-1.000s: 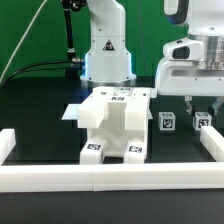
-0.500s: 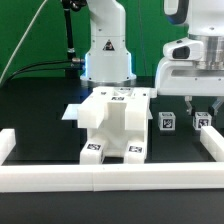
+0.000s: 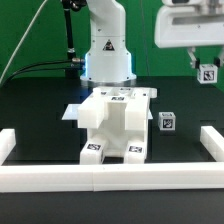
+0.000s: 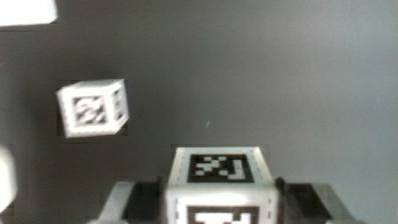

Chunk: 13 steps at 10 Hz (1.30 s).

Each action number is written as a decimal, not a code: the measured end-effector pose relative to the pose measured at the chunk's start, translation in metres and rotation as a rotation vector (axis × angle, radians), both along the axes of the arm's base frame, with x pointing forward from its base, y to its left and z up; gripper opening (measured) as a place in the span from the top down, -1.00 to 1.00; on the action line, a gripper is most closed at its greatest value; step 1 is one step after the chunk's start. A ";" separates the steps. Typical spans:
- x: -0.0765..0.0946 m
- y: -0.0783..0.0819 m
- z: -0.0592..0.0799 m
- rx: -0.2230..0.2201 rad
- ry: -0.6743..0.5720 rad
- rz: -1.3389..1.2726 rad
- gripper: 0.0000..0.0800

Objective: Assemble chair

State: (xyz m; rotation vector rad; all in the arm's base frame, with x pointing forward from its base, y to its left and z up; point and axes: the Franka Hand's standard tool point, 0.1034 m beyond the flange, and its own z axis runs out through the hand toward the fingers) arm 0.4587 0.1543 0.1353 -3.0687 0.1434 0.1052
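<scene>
Fingers (image 4: 128, 205) on 1 tagged block (image 3: 208, 72), upright, aloft, tag toward exterior camera.

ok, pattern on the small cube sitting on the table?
Small cube: white with black-and-white square tags; wrist view shows it best.

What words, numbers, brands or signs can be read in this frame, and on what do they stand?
No words, numbers or brand names can be read.
Only a triangular warning sign on the white arm base, and black-and-white square tags, carrying no letters: on the chair body, the loose cube and the raised cube.
</scene>
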 end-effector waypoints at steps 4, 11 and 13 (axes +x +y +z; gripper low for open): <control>0.026 -0.034 0.010 0.001 -0.011 0.011 0.30; 0.078 -0.084 0.044 0.006 -0.076 0.070 0.30; 0.078 -0.082 0.044 0.005 -0.075 0.072 0.30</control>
